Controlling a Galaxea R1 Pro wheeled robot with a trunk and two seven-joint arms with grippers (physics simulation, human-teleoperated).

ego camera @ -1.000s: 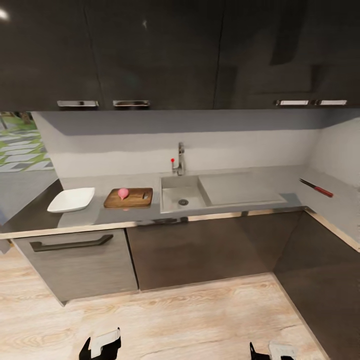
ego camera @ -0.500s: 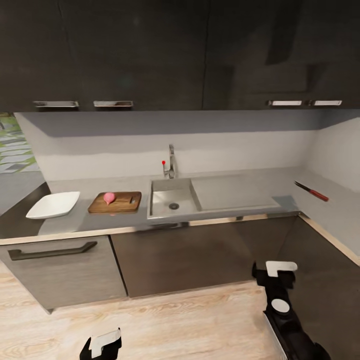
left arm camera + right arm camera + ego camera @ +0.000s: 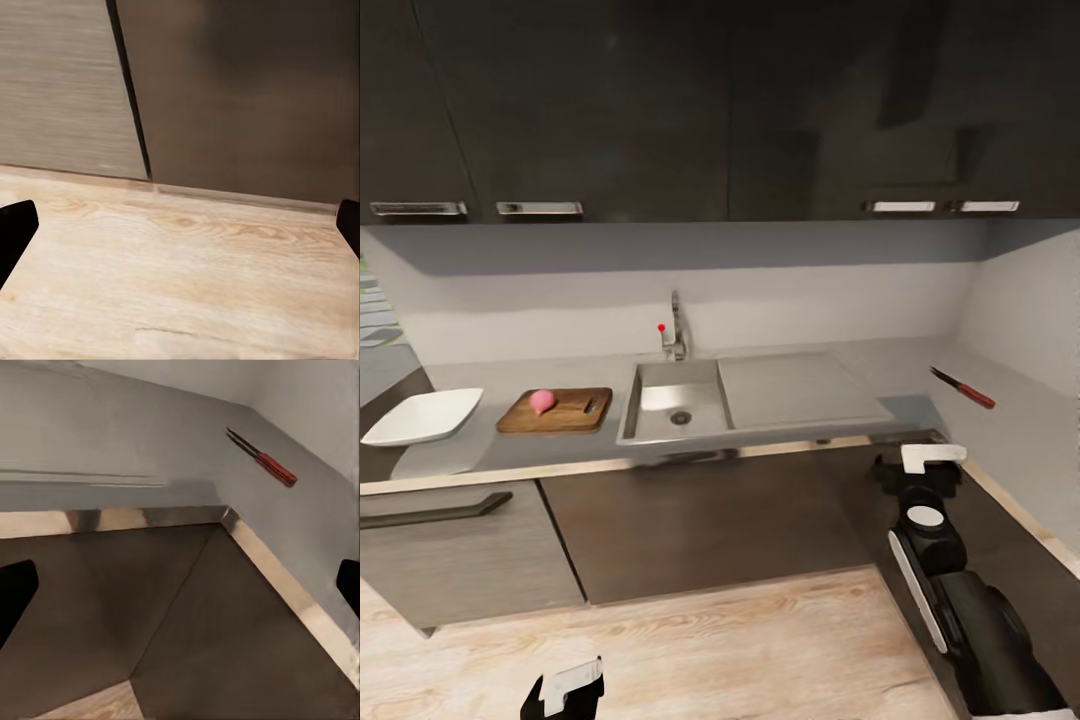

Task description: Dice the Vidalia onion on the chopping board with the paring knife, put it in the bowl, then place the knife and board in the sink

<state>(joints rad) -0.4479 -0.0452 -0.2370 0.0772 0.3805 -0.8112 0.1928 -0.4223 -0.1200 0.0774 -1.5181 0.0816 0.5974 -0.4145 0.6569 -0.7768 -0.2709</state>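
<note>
Paring knife (image 3: 963, 388): slim, dark pointed blade, red handle. Lies flat on the countertop (image 3: 880, 365) along the side run past the corner, blade pointing toward the back wall. Placed well beyond and up from the right gripper (image 3: 932, 456); in the right wrist view the paring knife (image 3: 262, 456) sits far ahead of the fingertips, near the wall.

Vidalia onion (image 3: 542, 402): pinkish, rounded, resting on the chopping board (image 3: 556, 411), toward its end nearer the bowl. Far across from the right gripper, above and beyond the left gripper (image 3: 568, 686).

Chopping board: dark brown wood, rectangular, rounded corners; flat on the countertop between the bowl (image 3: 422, 416) and the sink (image 3: 675, 400).

Bowl: shallow, white, glossy, rounded square; just beside the board, apart from it.

Sink: grey steel basin, round drain, flat drainboard, chrome tap with red knob.

Right gripper: raised in front of the dark cabinets (image 3: 710, 520), below the counter edge; fingers spread wide, nothing between them. Left gripper: low over the wooden floor (image 3: 660, 650); fingers spread, nothing between them.

Change from earlier: the right arm has risen from the bottom edge of the head view to near counter height. The whole scene has shifted leftward in the picture, which is camera movement; the items keep their places on the counter.
</note>
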